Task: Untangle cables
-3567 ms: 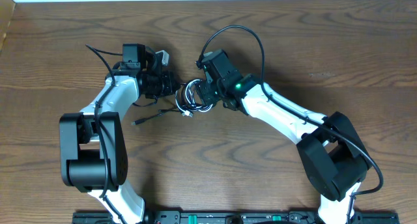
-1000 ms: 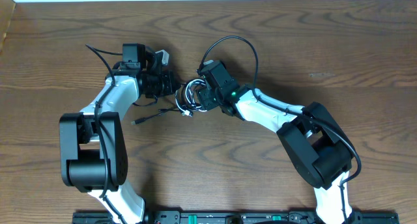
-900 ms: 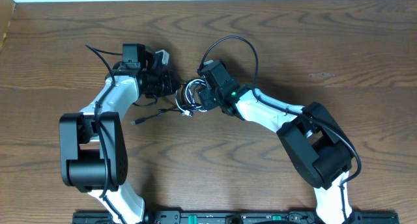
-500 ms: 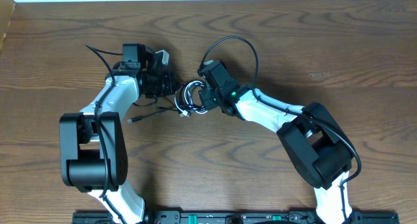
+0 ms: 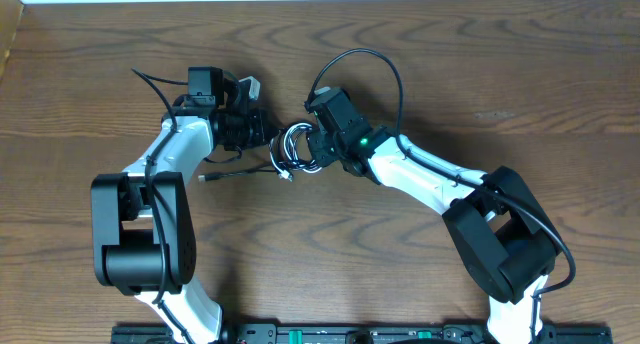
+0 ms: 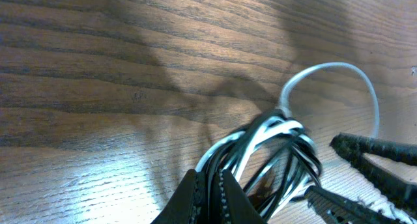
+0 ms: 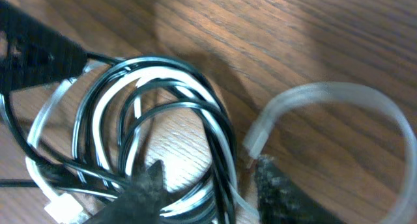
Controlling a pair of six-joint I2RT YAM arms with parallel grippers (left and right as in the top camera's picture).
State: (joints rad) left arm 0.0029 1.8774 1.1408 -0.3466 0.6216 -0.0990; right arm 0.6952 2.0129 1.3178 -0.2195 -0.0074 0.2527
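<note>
Black and white cables [image 5: 297, 149] sit in one coiled wad on the desk [image 5: 450, 64], right at the tip of our left gripper [image 6: 207, 186]. That gripper is clenched on a few strands at the wad's edge. Our right gripper [image 7: 208, 167] faces the left gripper across the wad, fingers released and apart with a couple of strands running between them. One black tail [image 5: 225, 174] trails off beside the left gripper. We reckon we're at the pick-a-strand step. Next the right gripper needs to close on just one loop and draw it away from the left gripper, which acts as the anchor.
</note>
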